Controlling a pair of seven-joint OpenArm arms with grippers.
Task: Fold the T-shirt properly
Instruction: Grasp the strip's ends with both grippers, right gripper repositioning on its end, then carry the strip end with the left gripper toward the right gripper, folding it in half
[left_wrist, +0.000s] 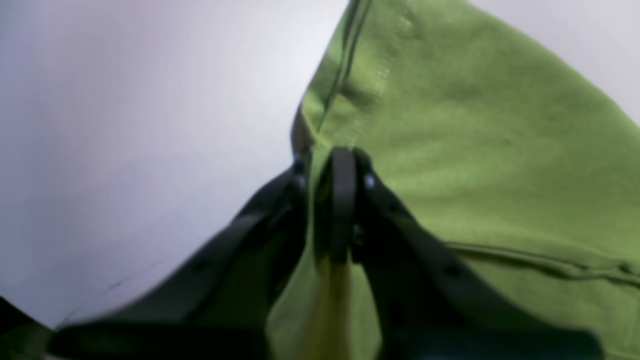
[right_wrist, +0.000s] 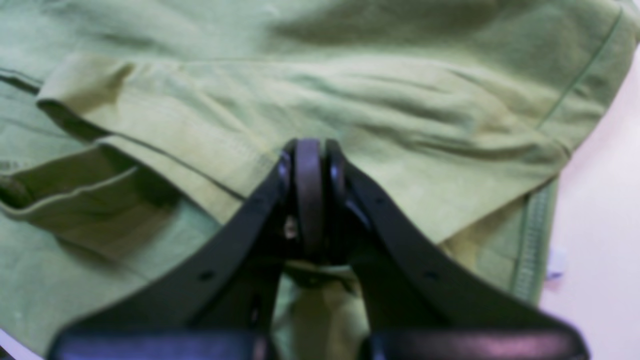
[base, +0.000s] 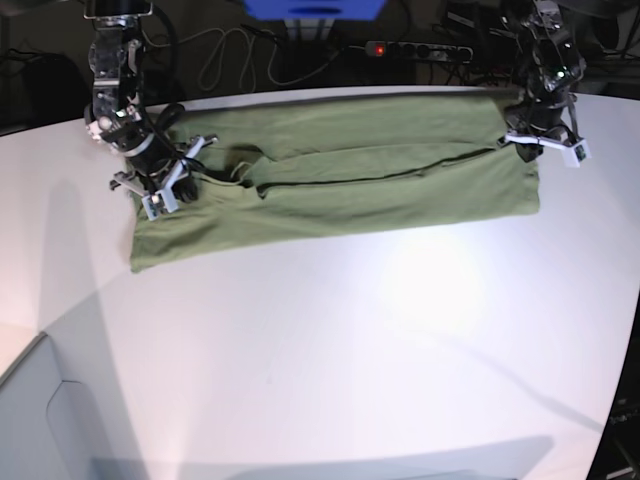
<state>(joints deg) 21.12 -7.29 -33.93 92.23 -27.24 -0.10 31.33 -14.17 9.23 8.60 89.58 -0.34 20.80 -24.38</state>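
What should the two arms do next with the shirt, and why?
Probably hold the left end in place and carry the right end toward the middle. The left gripper and right gripper each look shut on the T-shirt, which lies as a long band on the table, so a crosswise fold seems due.

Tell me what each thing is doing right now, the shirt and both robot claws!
Plain olive-green cotton T-shirt: lying on the table, folded lengthwise into a long band, slightly wrinkled.
Left black claw: shut, pinching the shirt's edge.
Right black claw: shut, pinching a fold of the shirt.
White table: holding the shirt near its far edge.
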